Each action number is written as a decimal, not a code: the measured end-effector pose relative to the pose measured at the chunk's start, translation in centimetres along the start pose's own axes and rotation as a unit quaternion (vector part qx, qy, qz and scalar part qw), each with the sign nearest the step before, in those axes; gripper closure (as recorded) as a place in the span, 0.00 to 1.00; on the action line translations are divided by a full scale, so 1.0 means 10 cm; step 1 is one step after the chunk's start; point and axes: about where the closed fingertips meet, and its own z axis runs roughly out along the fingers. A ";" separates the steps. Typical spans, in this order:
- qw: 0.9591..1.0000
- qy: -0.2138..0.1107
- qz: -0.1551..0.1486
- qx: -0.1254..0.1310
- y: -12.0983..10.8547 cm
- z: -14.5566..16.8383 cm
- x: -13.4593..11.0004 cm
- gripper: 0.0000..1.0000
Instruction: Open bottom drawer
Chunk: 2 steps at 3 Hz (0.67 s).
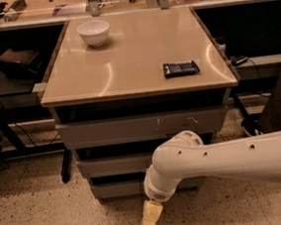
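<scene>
**A:** Where's the bottom drawer (115,189) in all this?

**B:** It's the lowest grey front, right under the middle drawer (111,165) and close above the floor. It looks pushed in, so I'd judge the opening hasn't begun.

**A:** And the claw?

**B:** The claw (151,217) hangs just below and in front of the bottom drawer, pointing down towards the floor. I can't tell whether it's apart or together. The white arm (224,158) crosses in front of the drawer's right part and hides it.

**A:** Why would it sit that low?

**B:** The front is plain, with no handle. My guess is that the only purchase is an edge or the gap above the front, so the arm comes in low and close.

**A:** Anything else that matters?

**B:** The white bowl (93,32) and dark packet (181,68) lie on the surface (134,50), well above the bottom drawer. They rest flat, so a steady pull down there should leave them undisturbed.
</scene>
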 end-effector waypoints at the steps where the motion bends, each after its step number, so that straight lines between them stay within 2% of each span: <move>1: 0.999 0.025 -0.001 0.045 -0.11 0.12 0.17 0.00; 2: 0.990 0.044 -0.030 0.127 -0.34 -0.05 0.36 0.00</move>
